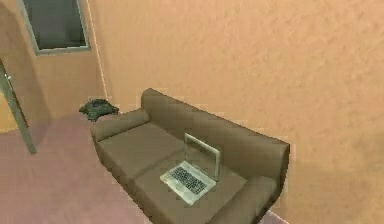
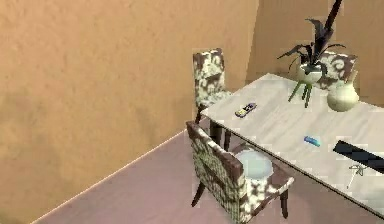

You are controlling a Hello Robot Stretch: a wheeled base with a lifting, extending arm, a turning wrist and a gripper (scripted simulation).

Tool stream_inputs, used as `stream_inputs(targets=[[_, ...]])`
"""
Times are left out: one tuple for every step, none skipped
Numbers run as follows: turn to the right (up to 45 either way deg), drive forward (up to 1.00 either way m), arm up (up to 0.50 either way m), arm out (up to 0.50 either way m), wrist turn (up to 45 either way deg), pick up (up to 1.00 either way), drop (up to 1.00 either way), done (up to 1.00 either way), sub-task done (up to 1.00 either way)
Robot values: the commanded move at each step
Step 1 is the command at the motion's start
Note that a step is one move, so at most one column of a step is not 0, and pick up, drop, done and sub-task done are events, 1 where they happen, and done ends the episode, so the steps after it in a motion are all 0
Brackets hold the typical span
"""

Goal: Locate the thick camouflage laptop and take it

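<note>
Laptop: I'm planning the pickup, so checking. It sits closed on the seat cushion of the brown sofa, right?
Not closed: the laptop sits open, screen raised, on the seat cushion of the brown sofa, as the forward view shows.

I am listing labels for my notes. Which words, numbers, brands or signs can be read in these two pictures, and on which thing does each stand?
No text can be read.
On the laptop, open on the sofa: key marks too small to read.
On the small dark object on the table: any marks too small to read.
On the patterned chairs and the vase: no print seen.
</note>
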Motion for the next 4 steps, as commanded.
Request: stream_inputs(targets=[[0.0, 0.20, 0.00, 0.00, 0.0, 0.00, 0.00, 0.00, 0.00], [45.0, 0.00, 0.00, 0.00, 0.0, 0.00, 0.00, 0.00, 0.00], [12.0, 0.00, 0.00, 0.00, 0.0, 0.00, 0.00, 0.00, 0.00], [0.0, 0.75, 0.00, 0.00, 0.0, 0.00, 0.00, 0.00, 0.00]])
